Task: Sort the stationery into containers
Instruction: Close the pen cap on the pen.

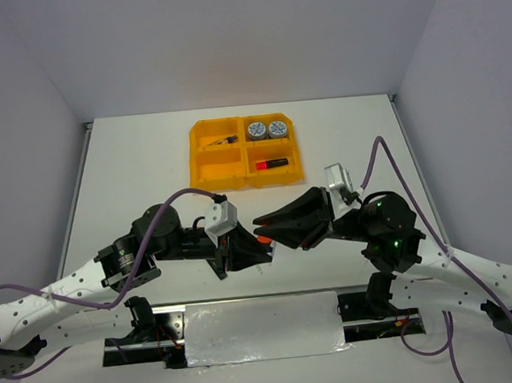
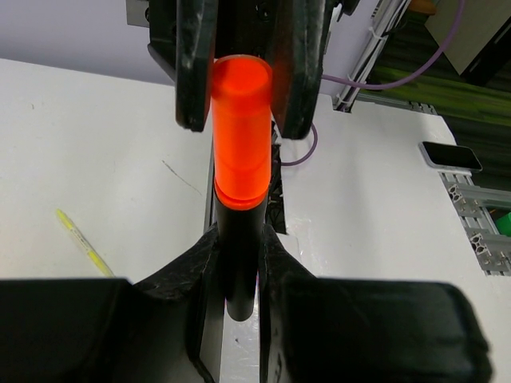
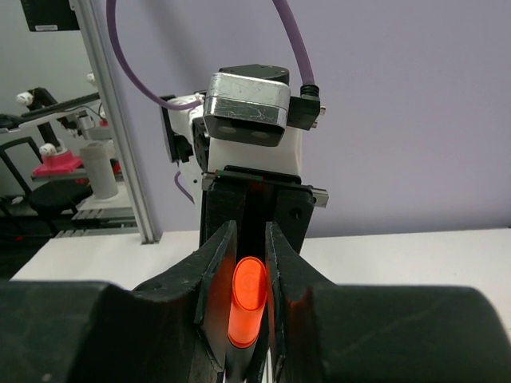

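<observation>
A black highlighter with an orange cap [image 1: 261, 238] hangs between my two grippers above the near middle of the table. My left gripper [image 1: 262, 249] is shut on its black body [image 2: 237, 263]. My right gripper [image 1: 258, 223] is closed round the orange cap [image 3: 247, 307], and its fingers [image 2: 196, 72] flank the cap in the left wrist view. The orange-yellow tray [image 1: 201, 174] stands at the back. It holds two tape rolls [image 1: 256, 130], a red-capped highlighter [image 1: 272, 164] and a thin pen [image 1: 223, 141].
A thin yellow pen [image 2: 80, 242] lies on the white table below my left gripper. The left wrist camera block [image 3: 247, 100] faces my right gripper. A phone [image 2: 451, 155] lies off the table's edge.
</observation>
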You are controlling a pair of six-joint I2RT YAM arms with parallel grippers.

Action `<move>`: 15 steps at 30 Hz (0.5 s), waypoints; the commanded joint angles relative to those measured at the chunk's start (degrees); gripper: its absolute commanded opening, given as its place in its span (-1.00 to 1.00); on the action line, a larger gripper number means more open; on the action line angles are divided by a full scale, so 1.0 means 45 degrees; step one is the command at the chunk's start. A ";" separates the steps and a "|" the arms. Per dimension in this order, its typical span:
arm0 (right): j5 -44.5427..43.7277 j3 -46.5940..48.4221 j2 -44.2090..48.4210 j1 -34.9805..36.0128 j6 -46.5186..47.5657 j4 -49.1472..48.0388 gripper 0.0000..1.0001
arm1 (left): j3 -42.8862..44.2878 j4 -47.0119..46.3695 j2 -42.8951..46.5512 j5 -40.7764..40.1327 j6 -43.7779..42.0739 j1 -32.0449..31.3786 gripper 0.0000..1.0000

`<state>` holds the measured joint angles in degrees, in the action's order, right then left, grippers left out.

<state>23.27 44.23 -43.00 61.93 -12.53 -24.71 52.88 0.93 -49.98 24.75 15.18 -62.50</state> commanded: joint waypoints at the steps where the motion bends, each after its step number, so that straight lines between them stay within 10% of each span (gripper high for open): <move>1: 0.1724 -0.0570 -0.0872 0.0202 -0.0222 0.1233 -0.82 | 0.1157 -0.2121 0.0051 -0.0930 -0.0052 0.0119 -1.00; 15: 0.2427 -0.1703 -0.2202 -0.0032 -0.0515 0.1059 -0.79 | 0.3053 -0.0519 0.0071 -0.0619 -0.1459 0.0979 -1.00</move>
<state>25.52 41.21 -48.90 60.75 -12.64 -33.39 58.96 17.37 -50.30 24.38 10.33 -59.46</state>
